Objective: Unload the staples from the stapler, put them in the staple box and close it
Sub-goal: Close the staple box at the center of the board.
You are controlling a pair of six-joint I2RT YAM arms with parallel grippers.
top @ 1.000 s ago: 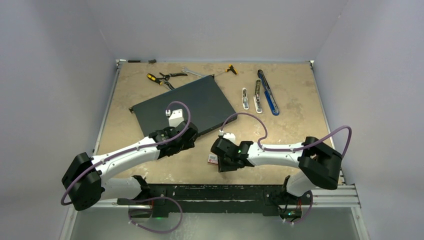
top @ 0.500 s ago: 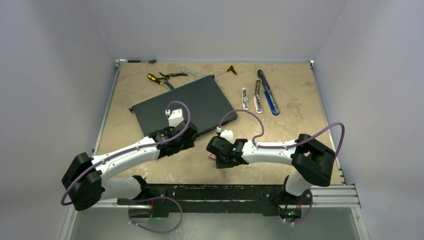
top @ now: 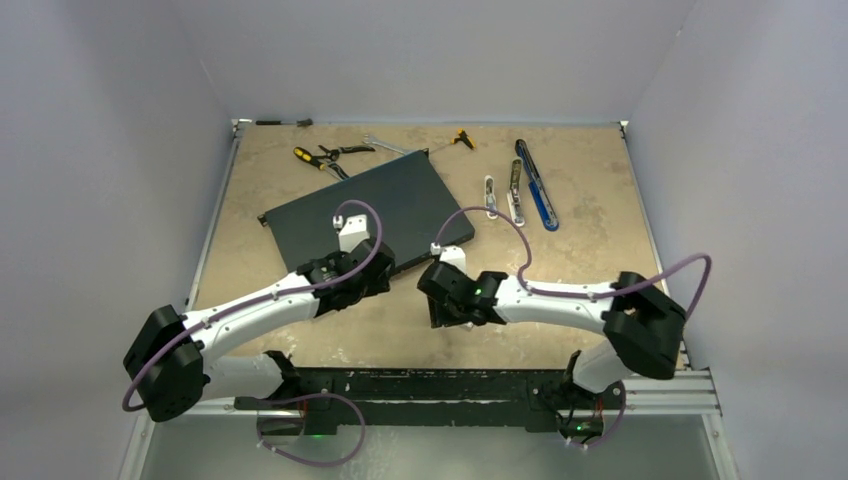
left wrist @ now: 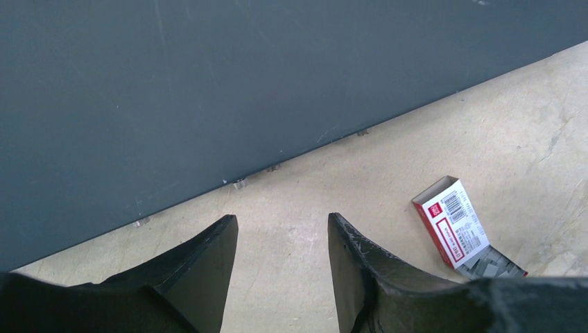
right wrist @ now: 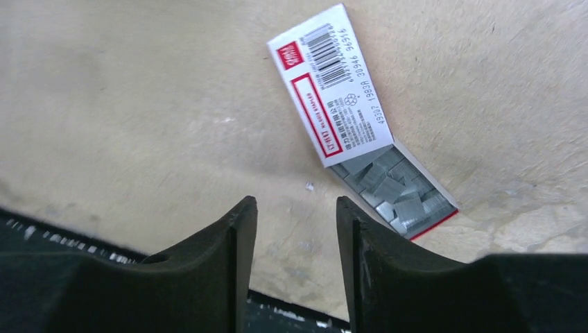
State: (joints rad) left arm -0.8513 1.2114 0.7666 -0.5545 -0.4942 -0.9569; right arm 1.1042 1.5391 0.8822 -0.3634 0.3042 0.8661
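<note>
Your staples [right wrist: 396,193] are short silver-grey blocks, packed loosely in the pulled-out tray of a small red-and-white box [right wrist: 331,89] that lies flat on the table [top: 590,250] close to the middle of its near edge. Your right gripper [right wrist: 295,208] hangs low just beside that box, its fingers parted with nothing between them and bare tabletop showing in the gap. The right arm runs low and leftward from the near right corner. Your left gripper [left wrist: 281,229] is likewise spread and empty, pointed at the near edge of the dark grey board [left wrist: 208,83], with the box just off to its right. The left arm stretches on a slant from the near left corner toward the middle. Toward the far edge, right of the board, a long blue-and-black tool [top: 537,190] lies beside two silver pieces [top: 516,195], and yellow-handled pliers [top: 318,155] lie near the far left corner.
</note>
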